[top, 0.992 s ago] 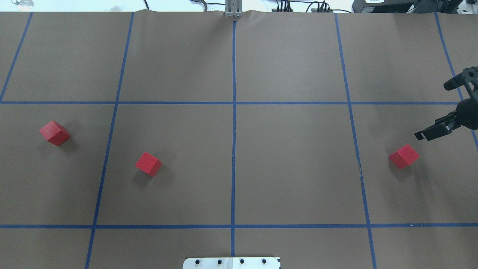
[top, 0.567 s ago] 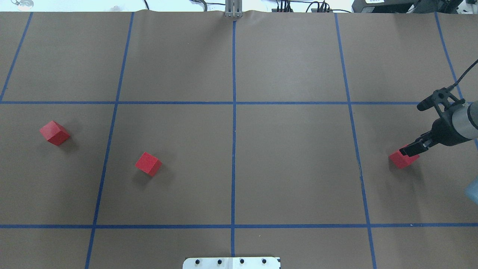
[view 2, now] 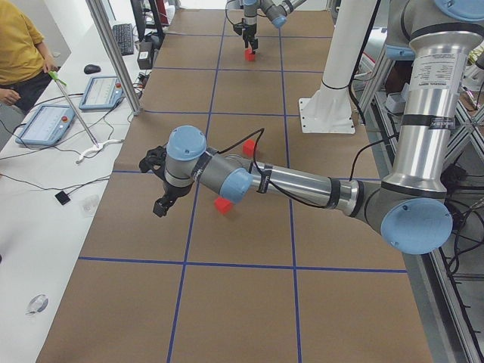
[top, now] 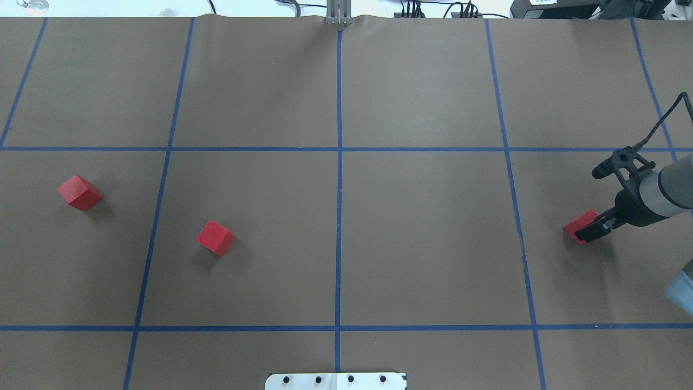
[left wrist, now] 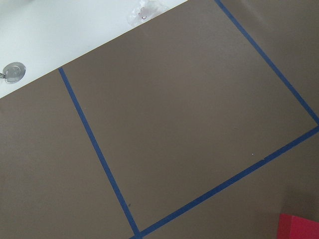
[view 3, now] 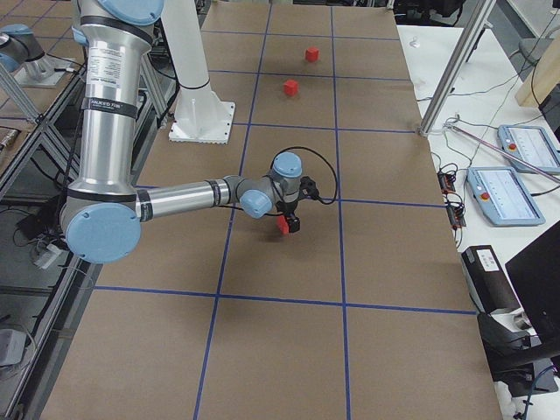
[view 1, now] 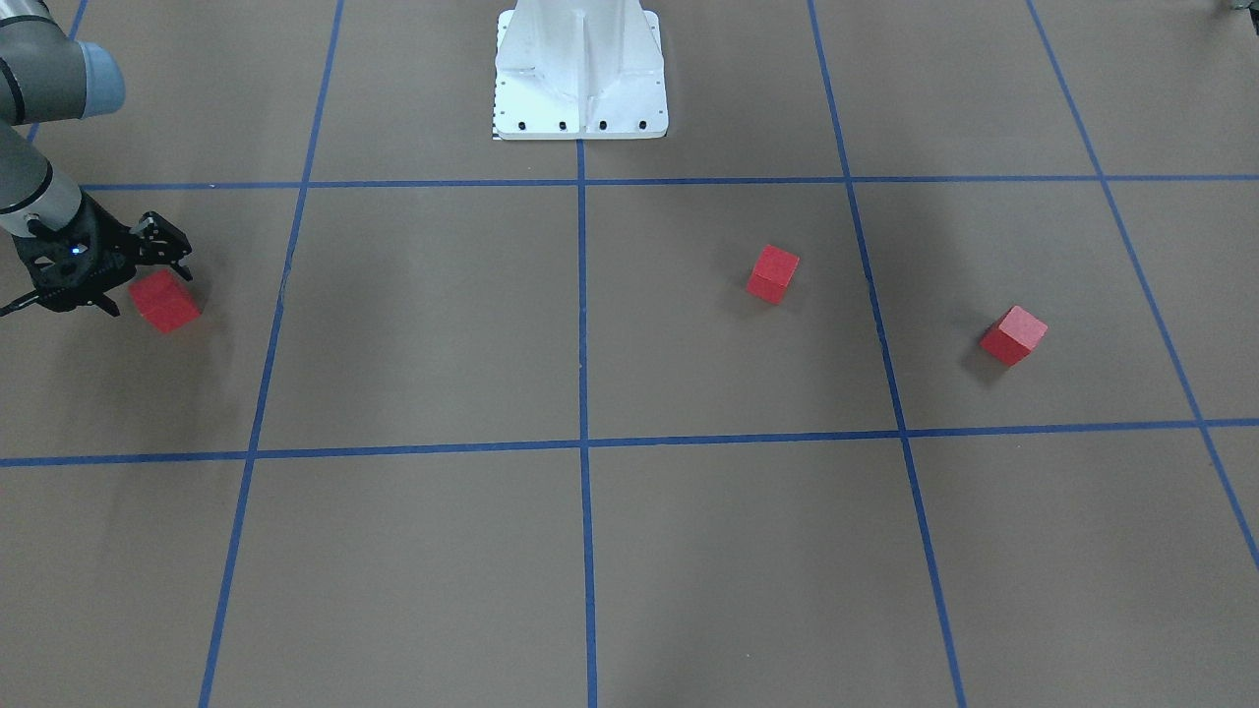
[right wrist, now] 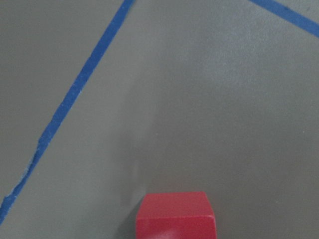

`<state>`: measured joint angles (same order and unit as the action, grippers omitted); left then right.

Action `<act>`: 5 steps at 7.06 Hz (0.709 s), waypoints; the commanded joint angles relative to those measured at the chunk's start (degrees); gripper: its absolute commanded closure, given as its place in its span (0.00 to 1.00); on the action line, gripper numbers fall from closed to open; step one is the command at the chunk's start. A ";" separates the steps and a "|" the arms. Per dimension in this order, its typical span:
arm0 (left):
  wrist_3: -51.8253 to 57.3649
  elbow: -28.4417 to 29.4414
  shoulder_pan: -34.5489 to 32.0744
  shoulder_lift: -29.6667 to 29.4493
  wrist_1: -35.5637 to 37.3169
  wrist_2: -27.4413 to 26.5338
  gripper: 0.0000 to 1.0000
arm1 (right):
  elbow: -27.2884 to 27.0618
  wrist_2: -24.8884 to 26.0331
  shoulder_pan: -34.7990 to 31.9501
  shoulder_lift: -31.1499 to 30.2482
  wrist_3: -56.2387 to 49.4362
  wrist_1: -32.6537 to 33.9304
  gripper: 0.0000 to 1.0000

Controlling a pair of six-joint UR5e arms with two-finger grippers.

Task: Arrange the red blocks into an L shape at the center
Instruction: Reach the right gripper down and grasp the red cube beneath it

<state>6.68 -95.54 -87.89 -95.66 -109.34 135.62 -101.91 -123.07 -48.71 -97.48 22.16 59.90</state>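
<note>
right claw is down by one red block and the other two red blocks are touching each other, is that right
No, they are not touching. The overhead view shows the left block and the middle block apart, with a blue tape line between them. The right claw is down by the third block.

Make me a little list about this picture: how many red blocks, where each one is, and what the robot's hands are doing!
red blocks: three, all apart, no L yet
outer left block: robot's far left, free
inner left block: nearer the middle, free
right block: robot's right side, on the floor
right gripper: fingers open, down at the right block
left gripper: hovers near the two left blocks; open or shut unclear
</note>
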 commanded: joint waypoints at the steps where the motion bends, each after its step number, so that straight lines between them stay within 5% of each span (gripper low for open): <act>1: 0.00 0.00 0.09 0.03 0.00 0.00 0.00 | 0.49 -0.06 0.46 0.01 0.08 0.04 0.22; 3: 0.00 0.00 0.00 0.03 0.00 0.00 0.00 | 0.49 -0.59 0.37 0.01 0.17 0.30 0.99; 5: 0.00 0.00 0.09 0.12 0.00 0.00 0.00 | -0.83 -0.85 0.29 1.84 5.14 0.39 1.00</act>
<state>6.68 -95.54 -87.83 -95.60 -109.34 135.61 -102.16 -123.78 -48.42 -96.90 24.06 60.26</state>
